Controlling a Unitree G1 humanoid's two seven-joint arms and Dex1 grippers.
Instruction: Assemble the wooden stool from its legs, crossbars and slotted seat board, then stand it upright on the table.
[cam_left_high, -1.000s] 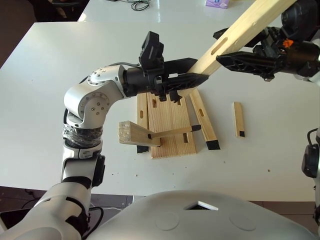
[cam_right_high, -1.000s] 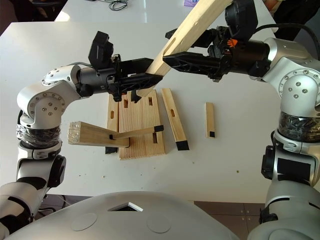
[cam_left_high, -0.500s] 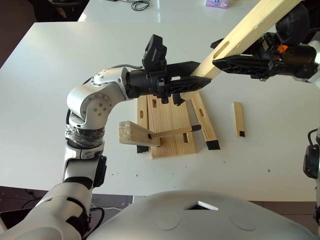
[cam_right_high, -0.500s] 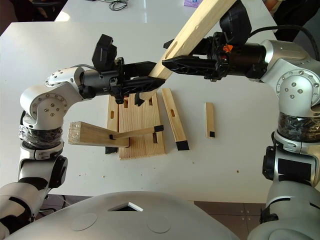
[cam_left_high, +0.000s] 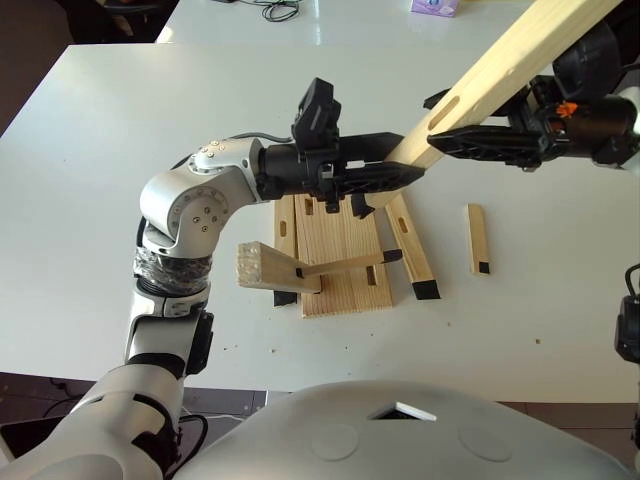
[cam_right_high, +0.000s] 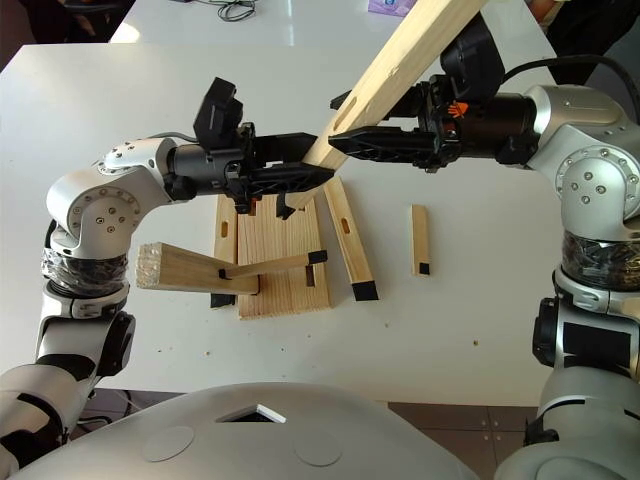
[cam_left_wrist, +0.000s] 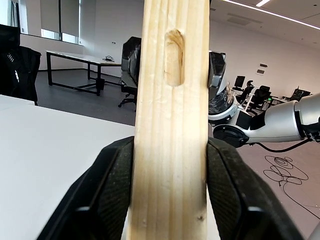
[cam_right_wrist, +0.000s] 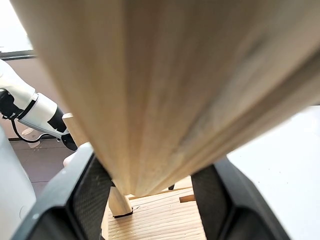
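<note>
Together, left pincer (cam_left_high: 408, 156) and right pincer (cam_left_high: 431, 121) clamp one slanted leg (cam_left_high: 530, 56) aloft.

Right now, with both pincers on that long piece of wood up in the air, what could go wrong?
1. The left pincer and right pincer both clamp the same stool leg near its lower end; if the arms pull differently, it could twist or slip free.
2. The leg hangs tilted over the seat board and the leg-and-crossbar piece standing upright on it; a drop might knock them apart.
</note>
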